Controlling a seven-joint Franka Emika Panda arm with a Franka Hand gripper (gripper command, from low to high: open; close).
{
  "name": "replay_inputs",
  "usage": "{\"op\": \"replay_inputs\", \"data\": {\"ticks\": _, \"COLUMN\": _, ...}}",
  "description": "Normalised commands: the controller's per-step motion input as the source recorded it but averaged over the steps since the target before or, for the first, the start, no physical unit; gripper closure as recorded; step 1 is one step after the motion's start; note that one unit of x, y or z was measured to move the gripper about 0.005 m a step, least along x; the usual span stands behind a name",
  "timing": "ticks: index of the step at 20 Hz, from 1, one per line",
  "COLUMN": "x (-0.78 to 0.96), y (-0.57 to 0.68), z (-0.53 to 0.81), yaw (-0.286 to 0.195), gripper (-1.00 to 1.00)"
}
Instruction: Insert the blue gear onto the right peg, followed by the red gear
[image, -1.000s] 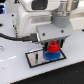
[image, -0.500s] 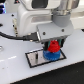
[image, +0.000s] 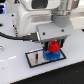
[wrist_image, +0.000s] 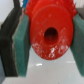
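Observation:
In the exterior view the blue gear (image: 50, 55) lies flat on the right-hand part of the grey black-framed plate (image: 35, 57). The red gear (image: 53, 48) sits directly on top of it, between the fingers of my gripper (image: 53, 45). The right peg is hidden under the gears. In the wrist view the red gear (wrist_image: 49, 30) fills the frame, its dark centre hole visible, pressed between the two teal finger pads (wrist_image: 22, 42). The gripper is shut on the red gear.
The white arm body (image: 40, 17) hangs over the plate, with a black cable (image: 15, 37) trailing to the exterior view's left. The plate rests on a white table (image: 15, 70). No left peg can be made out.
The gripper with the red gear has sunk slightly, bringing it down onto the blue gear. The blue gear and plate have not moved.

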Motion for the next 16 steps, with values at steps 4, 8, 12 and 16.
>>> {"op": "replay_inputs", "data": {"ticks": 4, "x": 0.12, "y": -0.01, "z": 0.04, "yaw": 0.000, "gripper": 1.00}}
{"op": "replay_inputs", "data": {"ticks": 8, "x": 0.02, "y": 0.00, "z": -0.23, "yaw": 0.000, "gripper": 1.00}}
{"op": "replay_inputs", "data": {"ticks": 12, "x": 0.14, "y": 0.00, "z": -0.10, "yaw": 0.000, "gripper": 1.00}}
{"op": "replay_inputs", "data": {"ticks": 16, "x": 0.18, "y": 0.01, "z": 0.04, "yaw": 0.000, "gripper": 1.00}}
